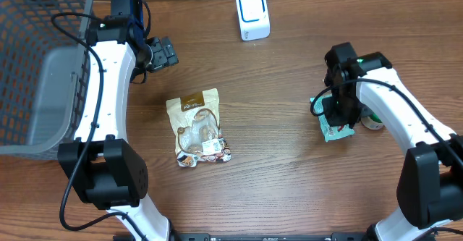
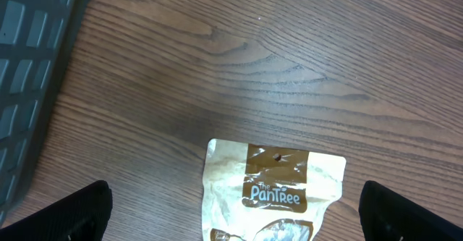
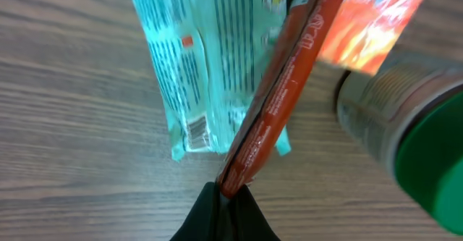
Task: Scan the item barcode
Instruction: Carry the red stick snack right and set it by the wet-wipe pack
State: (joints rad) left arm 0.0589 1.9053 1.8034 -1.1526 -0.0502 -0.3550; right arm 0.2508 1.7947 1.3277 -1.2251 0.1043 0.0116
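A beige and brown snack pouch (image 1: 198, 125) lies flat in the middle of the table; its top edge (image 2: 275, 187) shows in the left wrist view. My left gripper (image 1: 163, 53) hovers open beyond the pouch's top, holding nothing, with its fingers (image 2: 65, 216) wide on either side. My right gripper (image 3: 231, 194) is shut on the edge of a thin red packet (image 3: 278, 103), held edge-up. Under it a teal packet (image 3: 199, 60) lies on the table with a small barcode (image 3: 197, 131) showing. The white scanner (image 1: 252, 14) stands at the back centre. From overhead the right gripper (image 1: 338, 114) is over the teal packet (image 1: 334, 131).
A grey mesh basket (image 1: 36, 67) fills the far left, close to the left arm. A can with a green lid (image 3: 405, 125) lies just right of the packets, also seen from overhead as the can (image 1: 373, 120).
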